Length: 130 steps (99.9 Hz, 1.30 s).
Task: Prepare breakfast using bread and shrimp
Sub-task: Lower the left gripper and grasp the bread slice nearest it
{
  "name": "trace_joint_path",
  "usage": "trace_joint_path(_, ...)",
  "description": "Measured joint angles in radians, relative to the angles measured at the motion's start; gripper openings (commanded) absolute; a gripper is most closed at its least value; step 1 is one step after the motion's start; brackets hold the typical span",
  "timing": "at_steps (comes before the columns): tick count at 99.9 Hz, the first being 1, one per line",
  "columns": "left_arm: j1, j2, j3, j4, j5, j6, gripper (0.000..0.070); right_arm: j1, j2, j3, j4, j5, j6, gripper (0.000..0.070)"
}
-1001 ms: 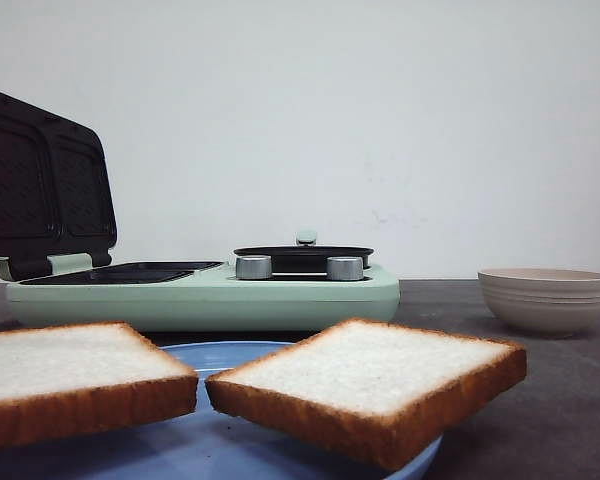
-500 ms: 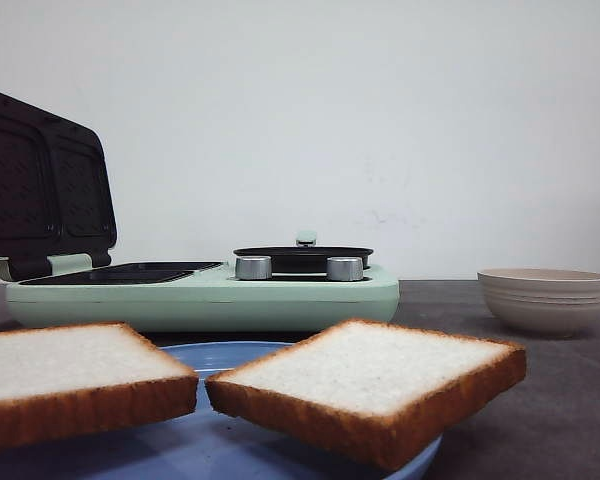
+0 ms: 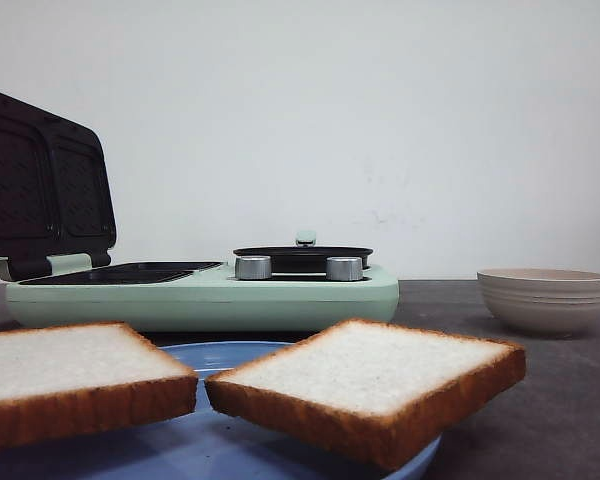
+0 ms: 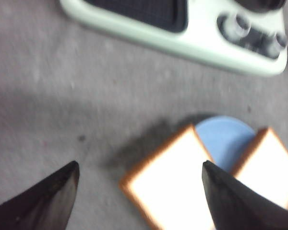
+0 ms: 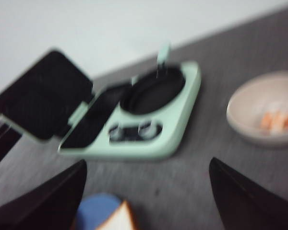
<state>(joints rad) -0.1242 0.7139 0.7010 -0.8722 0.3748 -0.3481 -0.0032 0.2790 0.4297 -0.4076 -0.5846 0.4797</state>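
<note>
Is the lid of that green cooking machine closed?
No, the green cooker's dark lid stands raised at its left end, leaving the grill plate beneath it uncovered.

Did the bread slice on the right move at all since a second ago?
No. The right bread slice sits in the same spot on the blue plate, just as far in front of the green sandwich maker.

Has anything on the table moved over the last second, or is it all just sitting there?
Nothing visibly changed. In the front view, the two bread slices lie on the blue plate as before, the green sandwich maker keeps its lid up, and the beige bowl sits at the same spot. Neither end effector appears in that view.
</note>
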Motion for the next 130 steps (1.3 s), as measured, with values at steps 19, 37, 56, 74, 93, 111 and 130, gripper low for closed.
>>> trace_joint_path(19,-0.014,0.118,0.000,-0.055,0.098,0.029,0.0452,0.043,0.068,0.000,0.000,-0.021,-0.001,0.0513)
trace_joint_path(37,-0.050,0.253,0.000,-0.126,0.103,0.098,0.0451,0.069,0.065,0.000,0.005,-0.017,-0.012,0.0513)
trace_joint_path(56,-0.069,0.380,0.000,-0.075,0.103,0.120,0.0451,0.072,0.065,0.000,0.005,-0.017,-0.013,0.0513)
trace_joint_path(74,-0.080,0.462,0.000,-0.020,0.105,0.122,0.0451,0.072,0.065,0.000,0.005,-0.017,-0.013,0.0512)
trace_joint_path(93,-0.102,0.514,0.000,0.010,0.128,0.121,0.0451,0.072,0.065,0.000,0.005,-0.017,-0.013,0.0512)
trace_joint_path(111,-0.125,0.552,0.000,0.062,0.129,0.121,0.0432,0.072,0.065,0.000,0.005,-0.017,-0.013,0.0512)
trace_joint_path(130,-0.147,0.569,0.000,0.086,0.129,0.121,0.0409,0.072,0.065,0.000,0.005,-0.017,-0.013,0.0511)
